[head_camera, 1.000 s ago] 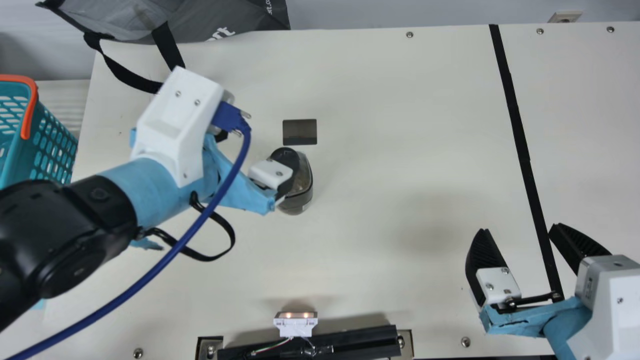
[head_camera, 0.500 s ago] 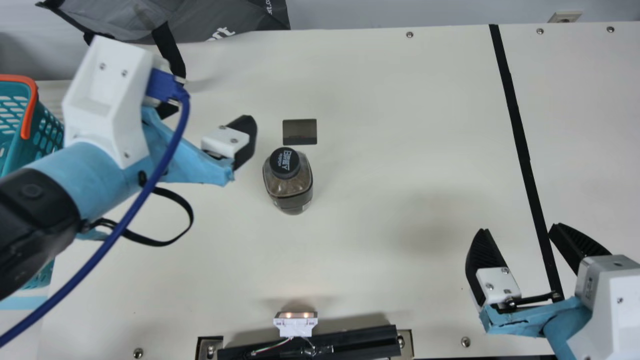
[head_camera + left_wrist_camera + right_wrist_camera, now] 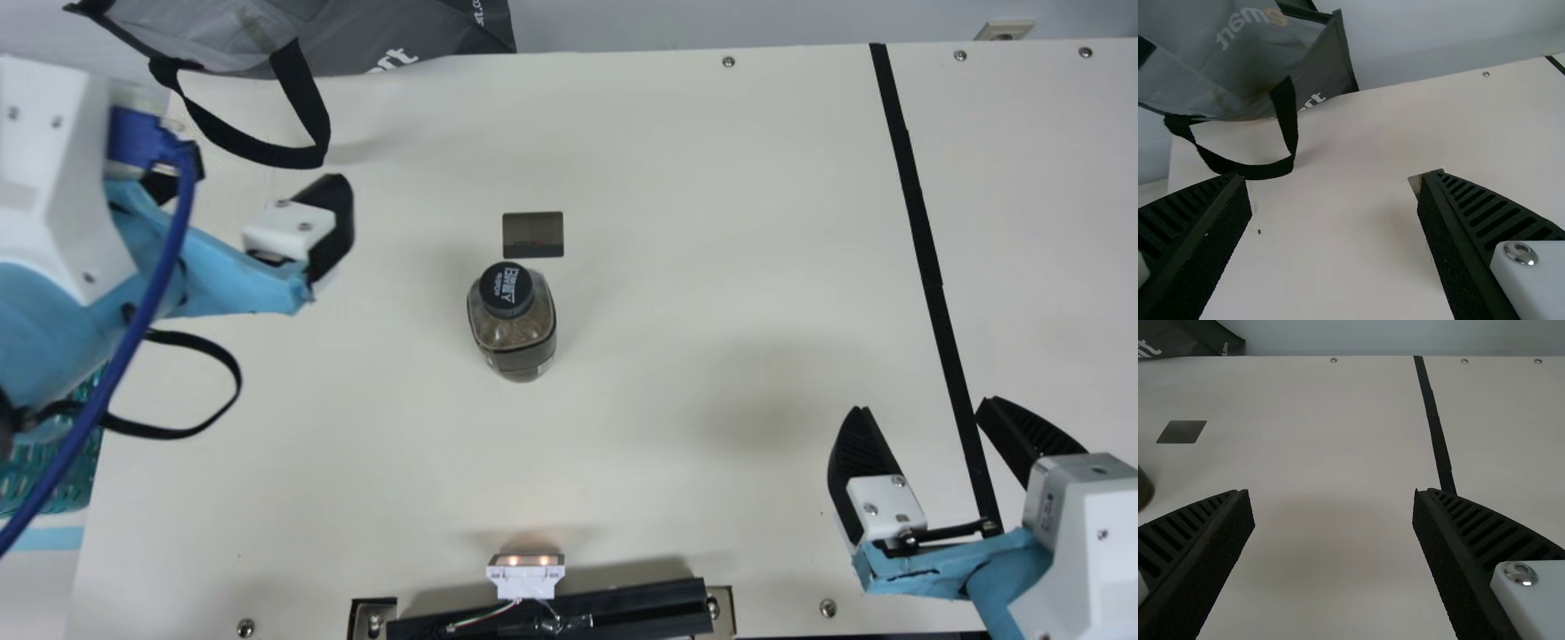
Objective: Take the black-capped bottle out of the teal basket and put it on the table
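The black-capped bottle (image 3: 514, 324) stands upright on the table (image 3: 676, 249), in the main view's left half. My left gripper (image 3: 258, 200) is to the left of the bottle, apart from it; in its wrist view the left gripper (image 3: 1335, 193) has its fingers wide apart with nothing between them. At the main view's right is my right gripper (image 3: 925, 409), open and holding nothing; the right wrist view shows the same right gripper (image 3: 1333, 507) and, at the edge, part of the bottle (image 3: 1143, 488). Part of the teal basket (image 3: 53, 467) shows behind my left arm.
A grey bag (image 3: 382, 40) with a black strap (image 3: 289, 156) lies at the back left. Behind the bottle is a dark flat rectangle (image 3: 532, 234). Black tape (image 3: 925, 258) runs down the table's right side. A small lit device (image 3: 525, 576) sits at the front edge.
My left gripper has moved left, away from the bottle, which now stands uncovered in the main view. The arm now hides much of the basket. My right arm has kept still.
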Robot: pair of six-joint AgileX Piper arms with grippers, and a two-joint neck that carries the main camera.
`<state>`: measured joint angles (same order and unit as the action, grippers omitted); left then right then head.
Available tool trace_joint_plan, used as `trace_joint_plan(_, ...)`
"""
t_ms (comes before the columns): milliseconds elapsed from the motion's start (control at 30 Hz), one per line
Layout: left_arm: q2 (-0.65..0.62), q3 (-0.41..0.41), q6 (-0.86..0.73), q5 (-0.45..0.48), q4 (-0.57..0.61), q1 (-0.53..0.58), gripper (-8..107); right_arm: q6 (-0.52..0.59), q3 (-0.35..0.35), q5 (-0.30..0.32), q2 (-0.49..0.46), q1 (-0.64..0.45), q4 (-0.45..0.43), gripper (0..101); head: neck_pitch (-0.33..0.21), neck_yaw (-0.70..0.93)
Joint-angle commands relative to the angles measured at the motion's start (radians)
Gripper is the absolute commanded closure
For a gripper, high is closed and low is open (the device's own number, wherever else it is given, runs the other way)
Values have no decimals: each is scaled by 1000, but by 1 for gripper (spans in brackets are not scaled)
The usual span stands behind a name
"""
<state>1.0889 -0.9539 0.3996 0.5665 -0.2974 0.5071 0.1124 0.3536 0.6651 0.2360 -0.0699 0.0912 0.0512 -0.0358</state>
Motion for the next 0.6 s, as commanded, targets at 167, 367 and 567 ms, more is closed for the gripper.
trace_joint_plan(167,-60,35,-37,-8,26,-86,-8,0,0,0,0,0,0,10,-4,8)
trace_joint_plan(367,-104,62,-80,-15,64,-149,-8,0,0,0,0,0,0,10,-4,8)
trace_joint_plan(567,-148,86,-129,-20,110,-204,-8,0,0,0,0,0,0,10,-4,8)
